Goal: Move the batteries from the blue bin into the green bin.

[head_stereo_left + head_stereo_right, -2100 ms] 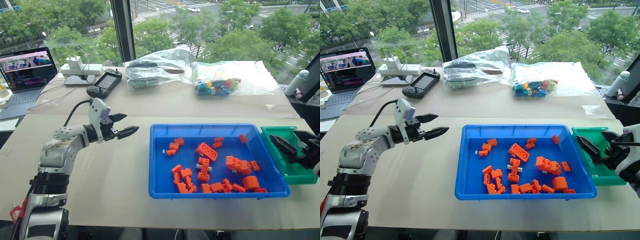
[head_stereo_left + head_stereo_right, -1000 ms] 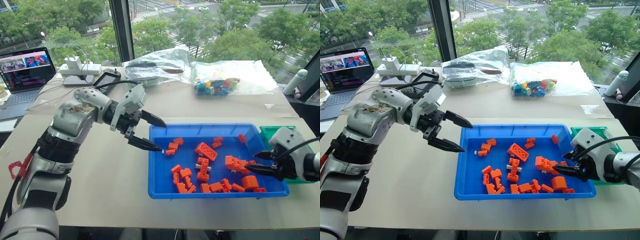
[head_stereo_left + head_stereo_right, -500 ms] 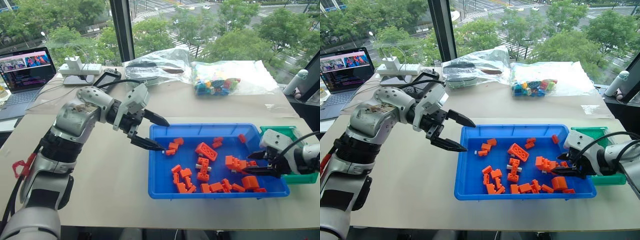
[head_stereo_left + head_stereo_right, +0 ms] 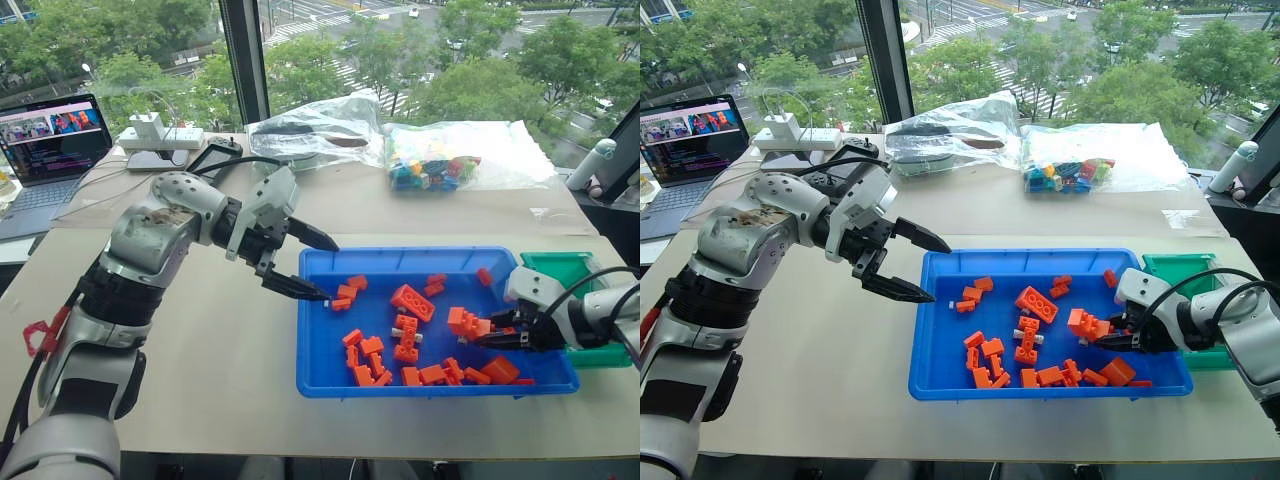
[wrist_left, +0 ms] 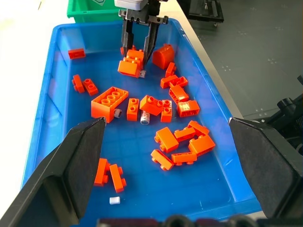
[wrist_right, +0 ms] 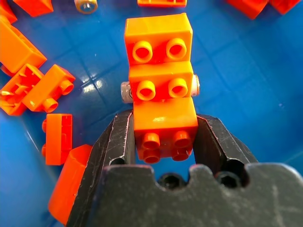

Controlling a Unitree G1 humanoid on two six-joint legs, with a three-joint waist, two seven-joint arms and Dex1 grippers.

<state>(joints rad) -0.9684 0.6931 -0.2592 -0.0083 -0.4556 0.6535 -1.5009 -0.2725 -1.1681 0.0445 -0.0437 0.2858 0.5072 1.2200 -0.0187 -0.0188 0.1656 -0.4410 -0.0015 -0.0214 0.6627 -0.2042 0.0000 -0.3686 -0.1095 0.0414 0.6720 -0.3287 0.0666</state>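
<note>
The batteries [image 5: 145,118] all lie in the blue bin [image 4: 420,253], scattered among loose orange bricks [image 4: 412,300]. One is in the middle beside a brick cluster, and a small pale one is near the bin's left end. A third battery [image 6: 125,90] lies crosswise under a brick stack [image 6: 161,80] at the right end, with only its two ends showing. The green bin [image 4: 560,265] touches the blue bin's right end, and what shows of it holds no battery.

The right gripper [image 4: 490,338] reaches into the blue bin's right end. Its fingers [image 6: 118,142] press against both sides of the brick stack, so it pinches the stack rather than the battery beneath. The left gripper [image 4: 328,270] hangs spread wide over the blue bin's far left corner, holding nothing.

The step in hand looks like the first pick: clearing or working around the stack to reach the buried battery. None has been moved yet, so the task is at its start.

The next move probably calls for setting the stack aside within the blue bin. The fingers should then come down astride the bared battery, across its length. A round, slim thing like that may roll or slip out of a loose pinch.
</note>
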